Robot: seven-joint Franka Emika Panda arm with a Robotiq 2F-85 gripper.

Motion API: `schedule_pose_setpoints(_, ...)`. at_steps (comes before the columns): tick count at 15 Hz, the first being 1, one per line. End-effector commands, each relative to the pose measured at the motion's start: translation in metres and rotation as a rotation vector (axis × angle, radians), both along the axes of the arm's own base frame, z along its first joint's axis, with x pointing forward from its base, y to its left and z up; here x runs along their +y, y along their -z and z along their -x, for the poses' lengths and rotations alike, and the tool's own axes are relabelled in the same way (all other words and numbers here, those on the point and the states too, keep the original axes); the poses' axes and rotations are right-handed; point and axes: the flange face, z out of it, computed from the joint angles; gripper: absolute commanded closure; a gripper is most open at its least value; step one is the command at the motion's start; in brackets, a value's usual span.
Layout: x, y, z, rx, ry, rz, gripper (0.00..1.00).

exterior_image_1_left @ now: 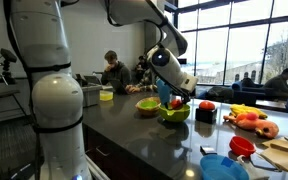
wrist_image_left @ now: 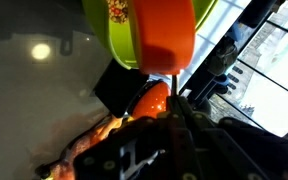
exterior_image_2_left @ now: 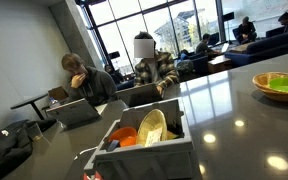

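Observation:
In the wrist view my gripper point(wrist_image_left: 176, 102) is shut on the thin stem of an orange utensil point(wrist_image_left: 164, 35). Its broad flat blade reaches out over the rim of a green bowl point(wrist_image_left: 104, 30). In an exterior view the gripper point(exterior_image_1_left: 174, 96) hangs just above that green bowl point(exterior_image_1_left: 174, 114) on the dark counter, with the orange utensil point(exterior_image_1_left: 176, 103) at the bowl's mouth. The green bowl point(exterior_image_2_left: 280, 84) also shows at the right edge of an exterior view, where the gripper is out of frame. What lies inside the bowl is mostly hidden.
An orange bowl point(exterior_image_1_left: 147, 104) sits just behind the green one. Toy fruits point(exterior_image_1_left: 246, 118), a red cup point(exterior_image_1_left: 242, 146), a blue bowl point(exterior_image_1_left: 224, 167) and a cutting board point(exterior_image_1_left: 284, 150) lie along the counter. A grey bin point(exterior_image_2_left: 144, 150) of dishes stands nearby. People sit at tables behind.

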Motion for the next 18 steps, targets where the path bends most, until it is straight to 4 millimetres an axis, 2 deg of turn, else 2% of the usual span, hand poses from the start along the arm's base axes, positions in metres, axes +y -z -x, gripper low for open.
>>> schedule_pose_setpoints(1,0.010,-0.019,0.001,-0.006,-0.038,0.055,0.99)
schedule_pose_setpoints(6,0.013,-0.028,0.000,-0.016,-0.056,0.084,0.99)
schedule_pose_setpoints(12,0.000,-0.041,0.002,0.016,-0.006,0.207,0.99)
schedule_pose_setpoints(18,-0.004,-0.045,-0.001,0.029,-0.007,0.249,0.99)
